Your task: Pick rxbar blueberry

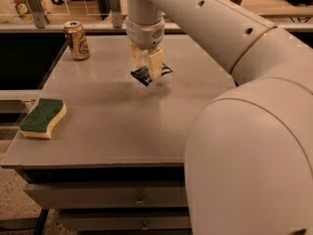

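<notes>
Our pale gripper (148, 68) clamps dark navy flat rxbar blueberry (142, 75) | right of gold drink can (77, 40) | we should lift straight, slowly.

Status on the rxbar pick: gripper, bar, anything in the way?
Gripper right on the rxbar blueberry, far-centre of the table. Drink can and sponge well off to one side. Nothing in the way.

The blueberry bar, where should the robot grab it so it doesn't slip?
Around its middle, across the narrow width, coming straight down from above. The rxbar blueberry is flat and thin, so only its long edges give the fingers something to pinch. The gripper is there now, closed on the bar's middle, above the table.
</notes>
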Robot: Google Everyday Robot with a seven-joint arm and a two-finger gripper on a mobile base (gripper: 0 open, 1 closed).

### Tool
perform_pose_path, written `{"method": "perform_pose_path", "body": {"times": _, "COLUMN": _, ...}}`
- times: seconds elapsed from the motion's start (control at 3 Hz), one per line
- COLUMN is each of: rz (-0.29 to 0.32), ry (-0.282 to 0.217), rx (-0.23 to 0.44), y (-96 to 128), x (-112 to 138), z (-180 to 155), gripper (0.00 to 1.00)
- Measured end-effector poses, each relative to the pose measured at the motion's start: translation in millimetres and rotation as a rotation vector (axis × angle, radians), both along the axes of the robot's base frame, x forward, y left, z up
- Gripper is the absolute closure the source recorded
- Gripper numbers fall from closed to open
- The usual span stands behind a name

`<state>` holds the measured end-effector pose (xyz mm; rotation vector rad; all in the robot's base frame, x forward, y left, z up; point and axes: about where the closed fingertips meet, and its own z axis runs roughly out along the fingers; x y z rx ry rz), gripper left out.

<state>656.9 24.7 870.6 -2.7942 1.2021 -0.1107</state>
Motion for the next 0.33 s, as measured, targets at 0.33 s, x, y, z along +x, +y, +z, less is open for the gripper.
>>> {"method": "perform_pose_path", "body": {"times": 0.33, "rz": 0.000, "ry": 0.000, "rx": 0.000, "y": 0.0, "x": 0.0, "z": 0.3, "gripper": 1.00}}
